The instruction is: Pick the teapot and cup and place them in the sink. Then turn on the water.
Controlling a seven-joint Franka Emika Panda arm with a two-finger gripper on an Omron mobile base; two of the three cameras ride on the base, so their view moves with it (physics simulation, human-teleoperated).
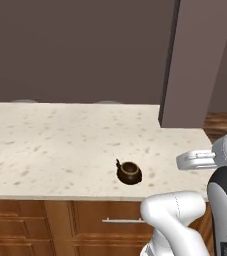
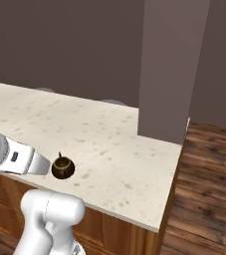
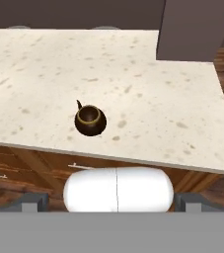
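Teapot (image 1: 129,172) alone on speckled counter (image 1: 50,145)

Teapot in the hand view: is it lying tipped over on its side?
No, the teapot sits upright on the counter, its gold-rimmed opening facing up.

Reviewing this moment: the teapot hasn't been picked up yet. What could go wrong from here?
1. The teapot sits near the counter's front edge; a clumsy approach might push it off.
2. It is small and round with a thin handle, so the open hand could slip off it.
3. The tall dark panel stands on the counter to the right; a wide arm swing might strike it.
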